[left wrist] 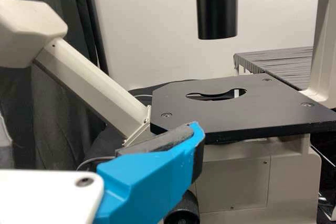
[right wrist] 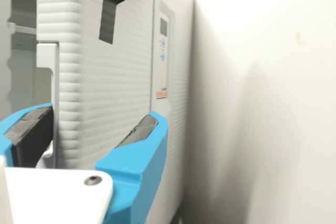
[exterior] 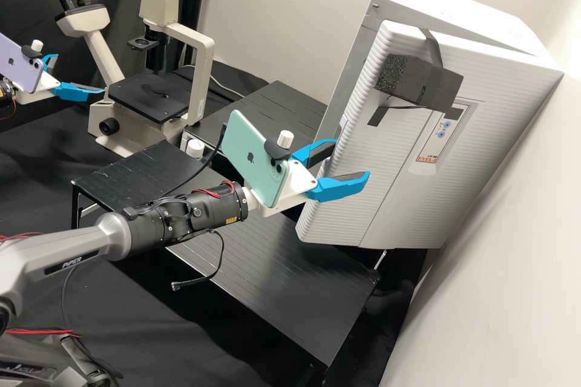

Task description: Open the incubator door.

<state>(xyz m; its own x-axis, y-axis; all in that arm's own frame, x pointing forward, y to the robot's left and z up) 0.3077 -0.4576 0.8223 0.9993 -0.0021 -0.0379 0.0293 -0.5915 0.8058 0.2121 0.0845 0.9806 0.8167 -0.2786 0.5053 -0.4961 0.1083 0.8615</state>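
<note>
Incubator door [exterior: 340, 208] sits ajar, right end effector [exterior: 351, 158] wide at its edge, left end effector [exterior: 79, 74] wide near microscope [exterior: 201, 72]; black bench [exterior: 266, 254], pale wall [exterior: 502, 266].

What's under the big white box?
In the high view, a black table reaches in under the white incubator. The incubator covers the part of the table right beneath it, so I can't tell whether anything else is under there.

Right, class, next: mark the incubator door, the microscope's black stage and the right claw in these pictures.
Incubator door [exterior: 387, 151]: high view, on its ribbed front face.
Microscope's black stage [left wrist: 226, 117]: left wrist view, on its flat top.
Right claw [right wrist: 104, 112]: right wrist view, midway between its fingertips.
</note>
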